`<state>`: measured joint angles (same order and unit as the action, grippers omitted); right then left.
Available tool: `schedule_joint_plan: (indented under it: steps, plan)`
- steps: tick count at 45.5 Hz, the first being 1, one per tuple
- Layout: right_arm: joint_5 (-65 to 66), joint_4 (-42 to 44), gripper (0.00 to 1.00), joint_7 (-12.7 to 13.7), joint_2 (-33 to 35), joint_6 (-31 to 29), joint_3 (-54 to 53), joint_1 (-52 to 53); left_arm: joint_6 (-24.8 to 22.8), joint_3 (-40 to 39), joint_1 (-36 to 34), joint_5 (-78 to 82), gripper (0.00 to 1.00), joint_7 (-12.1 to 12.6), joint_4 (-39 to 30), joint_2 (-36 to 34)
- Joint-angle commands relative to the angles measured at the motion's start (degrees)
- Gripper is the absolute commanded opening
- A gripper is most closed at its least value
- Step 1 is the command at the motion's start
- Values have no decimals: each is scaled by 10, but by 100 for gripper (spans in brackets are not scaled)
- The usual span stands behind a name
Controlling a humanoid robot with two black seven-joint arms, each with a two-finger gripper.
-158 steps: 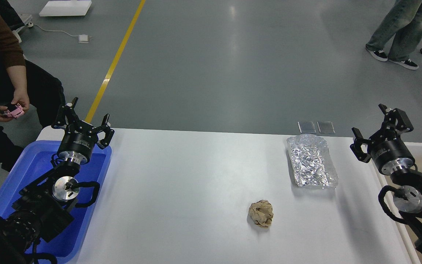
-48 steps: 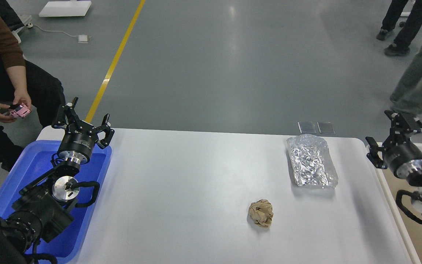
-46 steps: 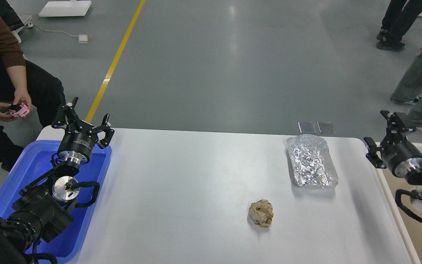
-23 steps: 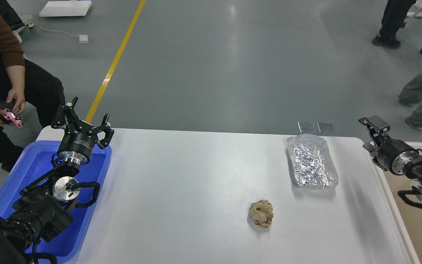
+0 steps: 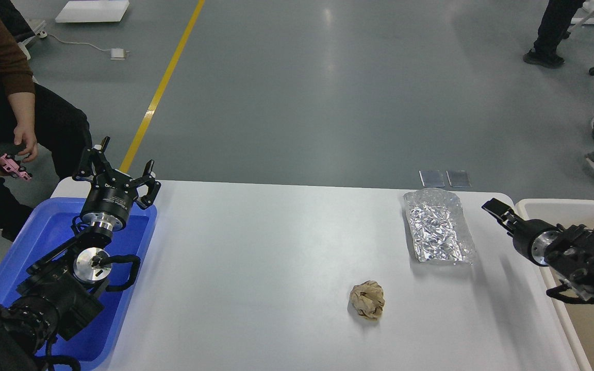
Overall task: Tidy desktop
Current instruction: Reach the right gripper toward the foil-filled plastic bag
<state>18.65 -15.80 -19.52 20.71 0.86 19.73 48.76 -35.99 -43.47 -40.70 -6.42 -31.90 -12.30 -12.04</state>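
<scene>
table fills the view's middle | foil sheet flat at its far right | crumpled paper ball nearer than foil | left gripper over blue tray, left of foil, fingers spread, empty | right gripper just right of foil, seen end-on, state unclear

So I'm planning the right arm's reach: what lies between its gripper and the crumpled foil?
In the head view, only bare white desktop lies between the right gripper and the crumpled foil. The brown paper ball sits nearer, off that line.
</scene>
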Motion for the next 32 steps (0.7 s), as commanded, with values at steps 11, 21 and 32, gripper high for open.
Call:
schedule_joint_plan:
  steps: [11,21,32]
  plan:
    - [2,52,91,0,-86,-1,53,-5,0,1,0,0,100,0,0,0]
    - [2,66,90,0,-101,0,66,-12,0,0,0,0,100,0,0,0]
    - [13,66,86,0,-102,1,69,-19,0,0,0,0,100,0,0,0]
